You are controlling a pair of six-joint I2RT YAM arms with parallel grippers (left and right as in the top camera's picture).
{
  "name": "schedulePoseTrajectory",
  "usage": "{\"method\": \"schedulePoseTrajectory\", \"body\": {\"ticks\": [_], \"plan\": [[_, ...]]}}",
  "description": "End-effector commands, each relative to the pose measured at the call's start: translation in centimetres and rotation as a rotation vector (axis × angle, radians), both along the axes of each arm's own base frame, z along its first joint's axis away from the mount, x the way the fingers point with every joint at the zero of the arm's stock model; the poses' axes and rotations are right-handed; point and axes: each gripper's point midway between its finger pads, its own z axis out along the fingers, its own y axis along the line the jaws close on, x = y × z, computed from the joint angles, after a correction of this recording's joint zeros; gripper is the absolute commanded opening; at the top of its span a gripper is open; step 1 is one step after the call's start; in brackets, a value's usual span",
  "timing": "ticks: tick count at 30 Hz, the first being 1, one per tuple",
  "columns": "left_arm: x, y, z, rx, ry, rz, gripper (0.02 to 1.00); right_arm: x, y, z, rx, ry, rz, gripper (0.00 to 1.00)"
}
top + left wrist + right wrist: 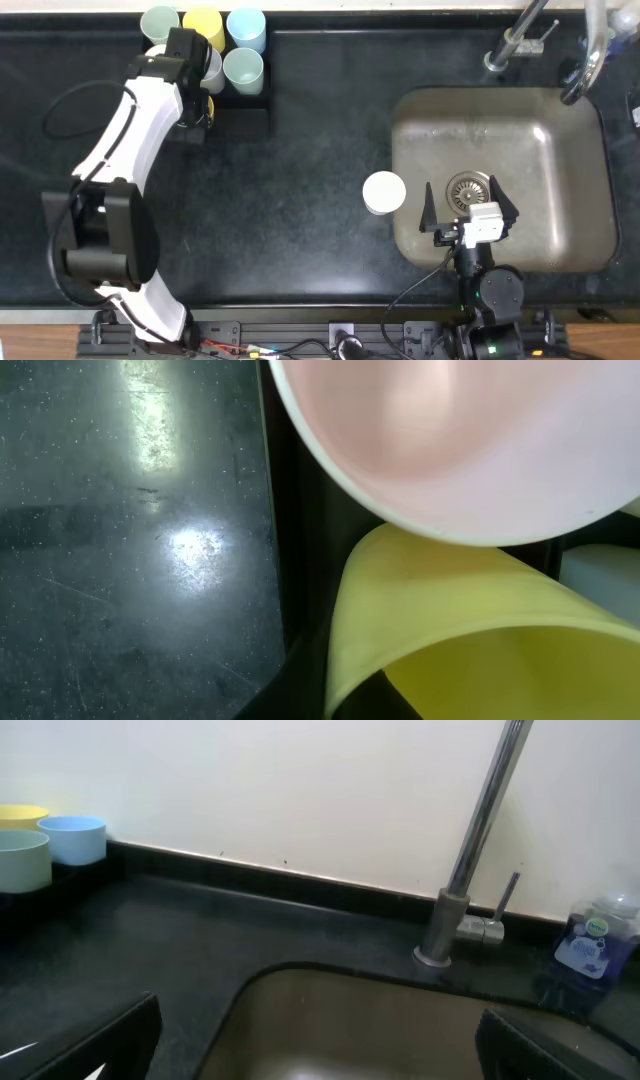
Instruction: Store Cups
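A black cup rack [245, 118] stands at the counter's back left. It holds a mint cup [160, 20], a yellow cup [203, 24], a blue cup [246, 28] and a second mint cup [243, 70]. My left gripper [188, 55] hangs over the rack, partly covering a pale cup [213, 68]. Its wrist view is close on a pink cup's inside [470, 430] and a yellow cup's rim [450, 620]. A white cup [384, 192] stands alone on the counter by the sink's left edge. My right gripper [466, 202] [320, 1060] is open over the sink, holding nothing.
The steel sink [500, 110] fills the right side, with its faucet [520, 35] [480, 850] behind it and a blue soap bottle [595, 945] at the back right. A black cable [70, 110] loops beside the left arm. The dark counter [300, 200] lies between rack and sink.
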Motion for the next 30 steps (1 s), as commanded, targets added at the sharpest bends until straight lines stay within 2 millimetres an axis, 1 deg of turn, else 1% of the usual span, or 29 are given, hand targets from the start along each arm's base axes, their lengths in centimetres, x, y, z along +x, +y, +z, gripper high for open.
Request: {"method": "schedulePoseTrajectory", "body": {"ticks": [1,11,18,22,30], "plan": [[-0.30,0.60,-0.86,0.009,0.025,0.019,0.073,0.04,-0.21,-0.30,0.001,-0.001,-0.010,0.998],[-0.29,0.57,-0.87,0.007,0.025,0.018,0.104,0.04,-0.21,-0.30,0.001,-0.001,-0.010,0.998],[-0.13,0.55,-0.85,0.007,0.019,0.017,0.148,0.04,-0.21,-0.30,0.001,-0.001,-0.010,0.996],[0.23,0.51,-0.79,0.005,0.004,0.015,0.202,0.04,-0.21,-0.30,0.001,-0.001,-0.010,0.998],[0.62,0.47,-0.72,0.003,-0.012,0.015,0.235,0.04,-0.20,-0.30,0.001,-0.001,-0.010,0.998]]}}
